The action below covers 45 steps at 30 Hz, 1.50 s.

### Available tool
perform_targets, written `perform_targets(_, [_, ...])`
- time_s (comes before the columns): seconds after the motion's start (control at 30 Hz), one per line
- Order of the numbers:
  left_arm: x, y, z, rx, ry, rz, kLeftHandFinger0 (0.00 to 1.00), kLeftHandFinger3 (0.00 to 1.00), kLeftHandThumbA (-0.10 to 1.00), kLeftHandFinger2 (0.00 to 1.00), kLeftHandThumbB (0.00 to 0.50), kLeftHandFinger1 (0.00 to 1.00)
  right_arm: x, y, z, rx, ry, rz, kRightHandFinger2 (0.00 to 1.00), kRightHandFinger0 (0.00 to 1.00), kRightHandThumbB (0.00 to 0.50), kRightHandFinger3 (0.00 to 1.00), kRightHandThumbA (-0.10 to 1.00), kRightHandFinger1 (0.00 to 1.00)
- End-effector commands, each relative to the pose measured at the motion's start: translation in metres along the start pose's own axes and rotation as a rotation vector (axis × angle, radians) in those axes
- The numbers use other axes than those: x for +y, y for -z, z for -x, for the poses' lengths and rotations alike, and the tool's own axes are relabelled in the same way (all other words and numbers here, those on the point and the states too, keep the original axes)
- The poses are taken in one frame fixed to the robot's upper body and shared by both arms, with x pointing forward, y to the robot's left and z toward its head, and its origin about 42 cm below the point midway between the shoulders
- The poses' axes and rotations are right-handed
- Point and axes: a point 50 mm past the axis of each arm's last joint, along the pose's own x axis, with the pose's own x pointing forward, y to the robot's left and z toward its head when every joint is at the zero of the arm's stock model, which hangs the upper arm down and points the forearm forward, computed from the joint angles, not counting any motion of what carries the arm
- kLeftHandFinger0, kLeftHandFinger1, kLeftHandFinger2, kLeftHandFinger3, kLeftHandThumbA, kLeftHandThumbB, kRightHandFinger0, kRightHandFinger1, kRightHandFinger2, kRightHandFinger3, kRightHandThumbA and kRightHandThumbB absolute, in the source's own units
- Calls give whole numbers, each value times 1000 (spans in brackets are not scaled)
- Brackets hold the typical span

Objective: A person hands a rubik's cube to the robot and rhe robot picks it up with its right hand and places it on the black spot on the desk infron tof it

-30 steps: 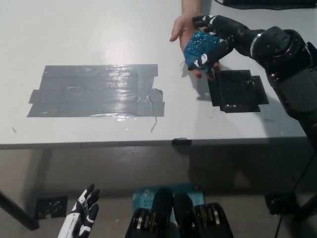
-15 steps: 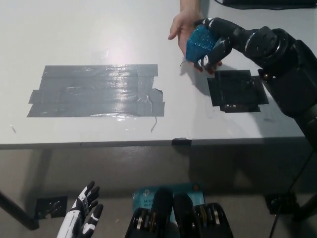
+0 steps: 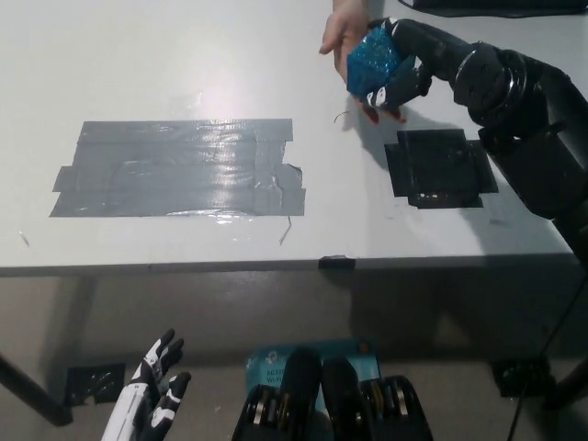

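Rubik's cube point(image 3: 375, 61) sits in your right hand point(image 3: 401, 64) above the far right part of the counter point(image 3: 165, 73), its blue glittering face turned toward the camera and tilted, one corner pointing down toward the counter. It has no long axis you could name; it reads as a blocky lump seen corner-on.

Going by size: the counter is pale grey and fills the upper part of the view. On its left half lies a wide patch of grey tape strips point(image 3: 179, 168), laid flat and overlapping. On the right half lies the black spot point(image 3: 439, 168), a dark square patch with nothing on it; the cube is up beyond its far left corner, not over it.

Your black right arm comes in from the right edge, with the hand's fingers wrapped around the cube. A person's hand point(image 3: 344, 32) is right behind the cube, palm open, touching or nearly touching it; you cannot tell which.

Your white left hand point(image 3: 152, 395) hangs low at the bottom left, below the counter edge, fingers spread and holding nothing.
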Motion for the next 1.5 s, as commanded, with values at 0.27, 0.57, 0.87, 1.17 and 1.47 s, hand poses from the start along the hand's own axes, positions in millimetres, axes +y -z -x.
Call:
perform_targets(0.27, [4, -14, -5, -68, 13, -3, 800, 1000, 796, 1000, 307, 1000, -92, -51, 35, -199, 296, -56, 896, 113, 196, 1000, -100, 652])
perform_targets(0.57, [7, -16, -7, -79, 15, -11, 769, 1000, 756, 1000, 295, 1000, -88, 1, 28, -63, 277, -87, 917, 153, 185, 1000, -100, 648])
perform_targets(0.87, [6, -17, -5, -82, 20, -3, 721, 1000, 725, 1000, 275, 1000, -15, 89, 12, 117, 177, -168, 946, 95, 220, 848, -100, 584])
perform_targets(1.17, [7, -18, -11, -99, 19, -23, 687, 1000, 725, 1000, 270, 969, 29, 130, 5, 207, 106, -192, 927, 36, 216, 867, -100, 622])
perform_targets(1.47, [8, -23, -17, -107, 30, -27, 676, 1000, 683, 1000, 277, 959, 1, 113, 12, 172, 44, -165, 1000, 1000, 494, 1000, 675, 1000])
